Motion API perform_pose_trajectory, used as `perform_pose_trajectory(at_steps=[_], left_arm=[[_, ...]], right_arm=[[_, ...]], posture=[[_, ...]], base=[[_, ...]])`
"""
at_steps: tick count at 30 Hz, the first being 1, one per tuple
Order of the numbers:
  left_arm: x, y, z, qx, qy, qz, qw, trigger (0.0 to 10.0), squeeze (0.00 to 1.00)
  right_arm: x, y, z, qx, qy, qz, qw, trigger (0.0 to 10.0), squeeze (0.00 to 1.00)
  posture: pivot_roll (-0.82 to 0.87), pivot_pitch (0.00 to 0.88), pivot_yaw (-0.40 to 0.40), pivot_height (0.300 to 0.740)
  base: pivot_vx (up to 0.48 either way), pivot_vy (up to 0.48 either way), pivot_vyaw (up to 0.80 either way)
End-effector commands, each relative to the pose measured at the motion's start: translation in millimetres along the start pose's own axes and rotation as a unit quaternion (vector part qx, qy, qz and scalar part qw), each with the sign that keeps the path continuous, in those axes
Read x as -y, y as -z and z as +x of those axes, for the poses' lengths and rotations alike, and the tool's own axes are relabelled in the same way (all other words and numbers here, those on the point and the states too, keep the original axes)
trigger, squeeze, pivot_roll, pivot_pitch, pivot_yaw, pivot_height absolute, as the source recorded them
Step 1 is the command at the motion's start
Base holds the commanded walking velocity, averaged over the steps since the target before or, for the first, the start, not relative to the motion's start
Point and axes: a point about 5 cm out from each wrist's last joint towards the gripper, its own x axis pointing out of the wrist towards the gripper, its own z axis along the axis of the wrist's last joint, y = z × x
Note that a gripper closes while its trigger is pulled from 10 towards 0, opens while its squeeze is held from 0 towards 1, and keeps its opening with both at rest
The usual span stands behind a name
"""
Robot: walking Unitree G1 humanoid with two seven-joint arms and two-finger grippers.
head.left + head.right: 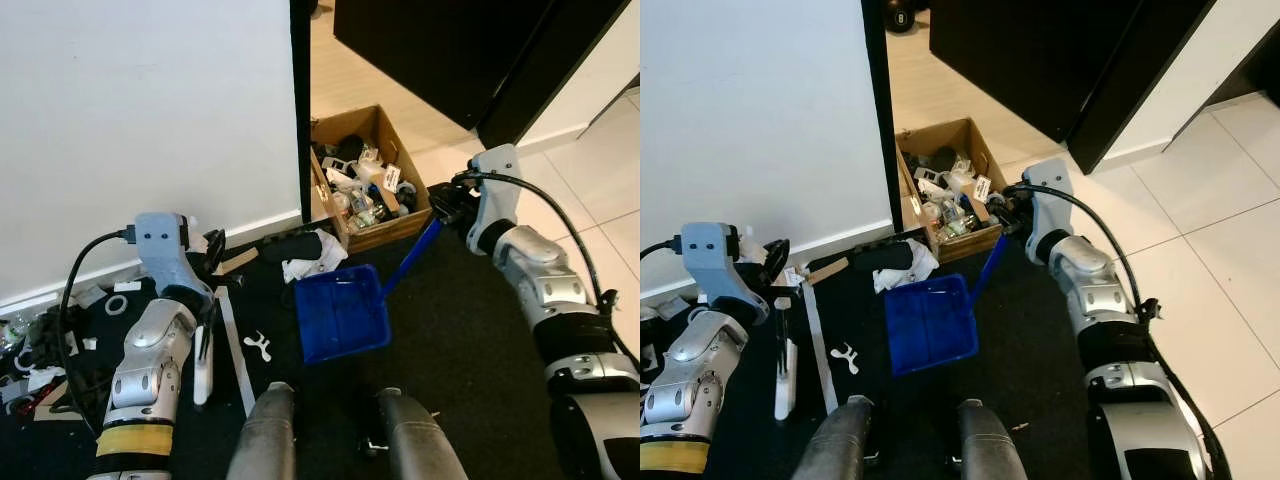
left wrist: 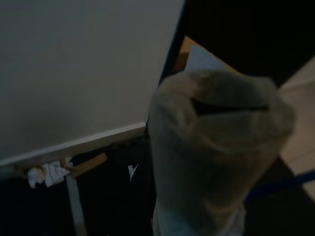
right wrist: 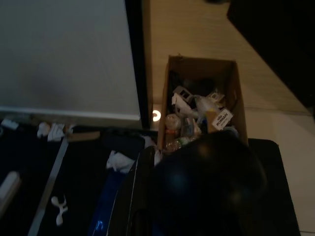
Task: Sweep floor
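**Dustpan on dark mat, brush at left**

Left tool [image 1: 212, 250] is raised near the white wall [image 1: 140, 120], closed around the handle of a white brush [image 1: 203, 355] that hangs down to the dark mat [image 1: 450, 330]. A white strip [image 1: 236, 350] and small white scrap [image 1: 258, 346] lie just beside it. Crumpled paper [image 1: 312, 258] sits behind the blue dustpan [image 1: 342, 312], which rests flat on the mat. Right tool [image 1: 445, 208] grips the dustpan's blue handle [image 1: 412, 255], next to a cardboard box [image 1: 365, 180] full of clutter.
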Motion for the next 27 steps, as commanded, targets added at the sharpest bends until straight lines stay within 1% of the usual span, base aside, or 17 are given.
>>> perform_pose_trajectory(at_steps=[1, 4, 8, 10, 11, 12, 14, 16, 17, 18, 19, 20, 21, 23, 24, 26, 27], left_arm=[[3.0, 8, -3.3, 0.001, 0.000, -0.027, 1.000, 10.0, 0.00], [7.1, 11, -4.1, 0.004, 0.003, -0.042, 0.999, 10.0, 0.00], [11.3, 16, -4.6, 0.011, 0.002, -0.066, 0.998, 10.0, 0.00], [18.0, 19, -3.1, 0.013, 0.008, -0.086, 0.996, 10.0, 0.00], [18.0, 19, -3.1, 0.013, 0.008, -0.086, 0.996, 10.0, 0.00], [20.5, 19, -2.5, 0.013, 0.011, -0.093, 0.996, 10.0, 0.00], [27.5, 21, -0.1, 0.013, 0.018, -0.114, 0.993, 10.0, 0.00], [27.5, 21, -0.1, 0.013, 0.018, -0.114, 0.993, 10.0, 0.00], [30.3, 22, 1.2, 0.014, 0.020, -0.122, 0.992, 10.0, 0.00], [35.6, 23, 3.2, 0.014, 0.025, -0.130, 0.991, 10.0, 0.00], [35.6, 23, 3.2, 0.014, 0.025, -0.130, 0.991, 10.0, 0.00], [40.4, 24, 4.8, 0.015, 0.030, -0.132, 0.991, 10.0, 0.00], [45.5, 24, 6.4, 0.018, 0.035, -0.138, 0.990, 10.0, 0.00], [52.1, 24, 7.8, 0.023, 0.040, -0.144, 0.988, 10.0, 0.00], [52.1, 24, 7.8, 0.023, 0.040, -0.144, 0.988, 10.0, 0.00], [55.2, 26, 8.3, 0.025, 0.041, -0.143, 0.988, 10.0, 0.00], [55.2, 26, 8.3, 0.025, 0.041, -0.143, 0.988, 10.0, 0.00]], right_arm=[[3.1, 11, -7.2, -0.030, -0.004, -0.012, 0.999, 10.0, 0.00], [3.5, 16, -9.6, -0.044, -0.006, -0.026, 0.999, 10.0, 0.00], [3.8, 20, -8.5, -0.045, 0.007, -0.004, 0.999, 10.0, 0.00], [-15.1, 26, -0.8, -0.048, -0.012, -0.010, 0.999, 10.0, 0.00], [-15.1, 26, -0.8, -0.048, -0.012, -0.010, 0.999, 10.0, 0.00], [-22.4, 28, 2.0, -0.047, -0.019, -0.013, 0.999, 10.0, 0.00], [-43.6, 35, 11.0, -0.056, -0.039, 0.001, 0.998, 10.0, 0.00], [-43.6, 35, 11.0, -0.056, -0.039, 0.001, 0.998, 10.0, 0.00], [-53.9, 40, 15.3, -0.070, -0.050, 0.009, 0.996, 10.0, 0.00], [-68.6, 40, 20.3, -0.078, -0.085, 0.005, 0.993, 10.0, 0.00], [-68.6, 40, 20.3, -0.078, -0.085, 0.005, 0.993, 10.0, 0.00], [-78.4, 37, 23.0, -0.080, -0.118, -0.003, 0.990, 10.0, 0.00], [-82.0, 31, 24.3, -0.078, -0.144, -0.014, 0.986, 10.0, 0.00], [-78.8, 20, 24.3, -0.067, -0.162, -0.037, 0.984, 10.0, 0.00], [-78.8, 20, 24.3, -0.067, -0.162, -0.037, 0.984, 10.0, 0.00], [-66.3, 0, 18.3, -0.024, -0.174, -0.047, 0.983, 10.0, 0.00], [-66.3, 0, 18.3, -0.024, -0.174, -0.047, 0.983, 10.0, 0.00]], posture=[[-0.03, 0.301, -0.033, 0.740], [-0.03, 0.298, -0.035, 0.740], [-0.03, 0.293, -0.031, 0.740], [-0.02, 0.290, -0.019, 0.740], [-0.02, 0.290, -0.019, 0.740], [-0.02, 0.290, -0.019, 0.740], [0.00, 0.272, -0.007, 0.740], [0.00, 0.272, -0.007, 0.740], [0.00, 0.266, -0.003, 0.740], [-0.01, 0.260, -0.007, 0.740], [-0.01, 0.260, -0.007, 0.740], [-0.01, 0.252, -0.014, 0.740], [-0.01, 0.244, -0.019, 0.740], [-0.02, 0.236, -0.029, 0.740], [-0.02, 0.236, -0.029, 0.740], [-0.02, 0.231, -0.043, 0.740], [-0.02, 0.231, -0.043, 0.740]], base=[[0.000, 0.000, 0.00], [0.000, 0.000, 0.00], [0.000, 0.000, 0.00], [0.000, 0.000, 0.00], [0.000, 0.000, 0.00], [0.000, 0.000, 0.00], [0.000, 0.000, 0.00], [0.000, 0.000, 0.00], [0.000, 0.000, 0.00], [0.000, 0.000, 0.00], [0.000, 0.000, 0.00], [0.000, 0.000, 0.00], [0.000, 0.000, 0.00], [0.000, 0.000, 0.00], [0.000, 0.000, 0.00], [0.000, 0.000, 0.00], [0.000, 0.000, 0.00]])
